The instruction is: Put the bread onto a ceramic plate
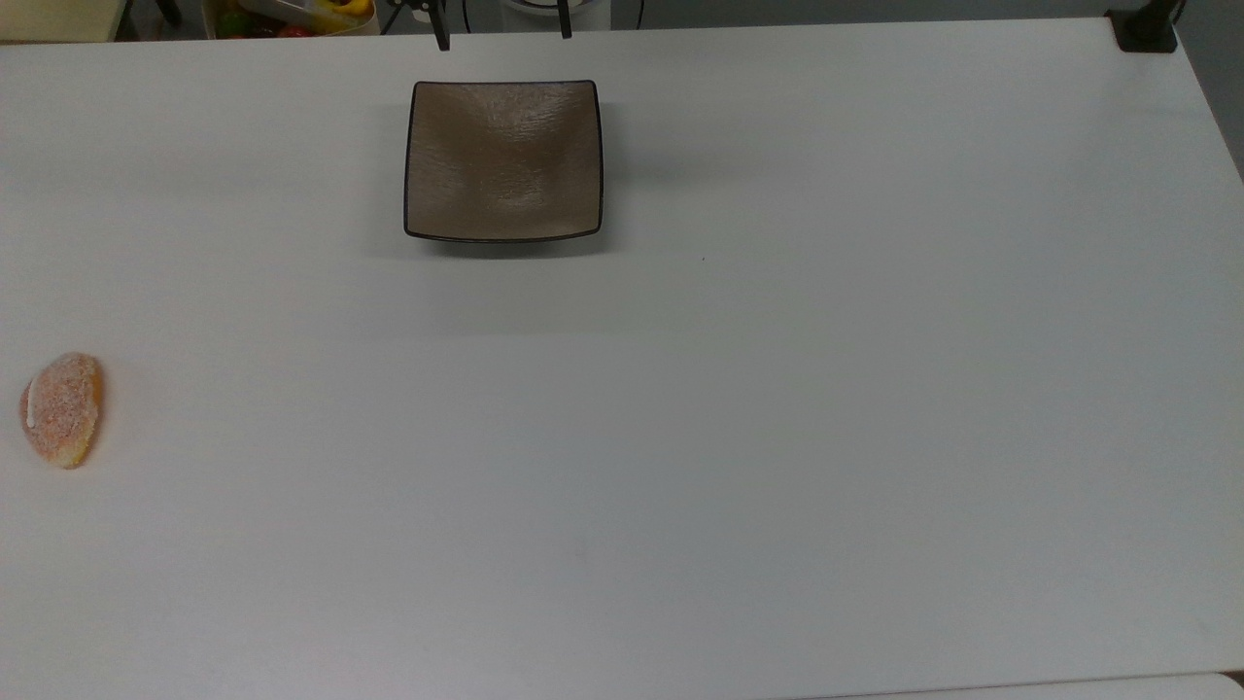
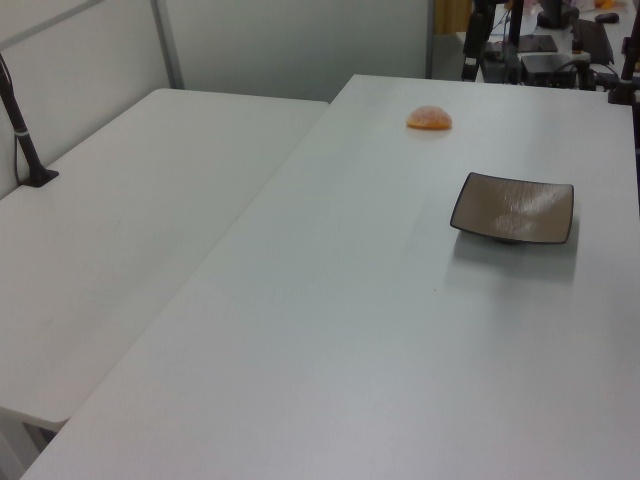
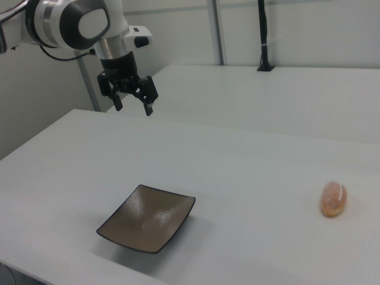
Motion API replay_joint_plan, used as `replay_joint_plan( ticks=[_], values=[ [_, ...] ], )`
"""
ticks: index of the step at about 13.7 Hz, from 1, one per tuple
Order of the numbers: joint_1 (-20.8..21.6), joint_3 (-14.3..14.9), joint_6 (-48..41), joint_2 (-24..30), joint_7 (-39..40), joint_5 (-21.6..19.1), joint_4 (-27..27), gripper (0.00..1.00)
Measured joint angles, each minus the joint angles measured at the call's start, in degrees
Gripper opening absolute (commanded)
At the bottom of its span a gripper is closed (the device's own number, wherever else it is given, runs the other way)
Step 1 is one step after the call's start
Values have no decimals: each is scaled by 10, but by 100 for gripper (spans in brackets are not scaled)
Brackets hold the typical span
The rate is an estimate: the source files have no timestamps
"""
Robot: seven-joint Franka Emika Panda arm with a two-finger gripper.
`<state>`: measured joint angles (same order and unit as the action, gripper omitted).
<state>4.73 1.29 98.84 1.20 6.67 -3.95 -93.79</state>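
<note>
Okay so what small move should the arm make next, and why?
Probably swing across toward the bread. The gripper hangs open high above the table behind the ceramic plate, holding nothing, while the bread lies far off at the right view's right.

I work over a wide white table (image 1: 777, 437) with a matte top. In the left view a second white table (image 2: 130, 220) butts against it at nine o'clock, and a black post (image 2: 22, 130) stands on a small foot at that table's ten o'clock edge. Pale grey partition panels (image 2: 290, 45) with metal uprights close off twelve o'clock. In the top view a black clamp (image 1: 1145, 27) sits at the one o'clock corner. Light is soft and even
</note>
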Motion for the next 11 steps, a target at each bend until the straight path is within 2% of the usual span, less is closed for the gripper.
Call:
replay_joint_plan(
  ticks=[11],
  values=[
    [-43,5,0,-1,228,0,-12,100]
  ],
)
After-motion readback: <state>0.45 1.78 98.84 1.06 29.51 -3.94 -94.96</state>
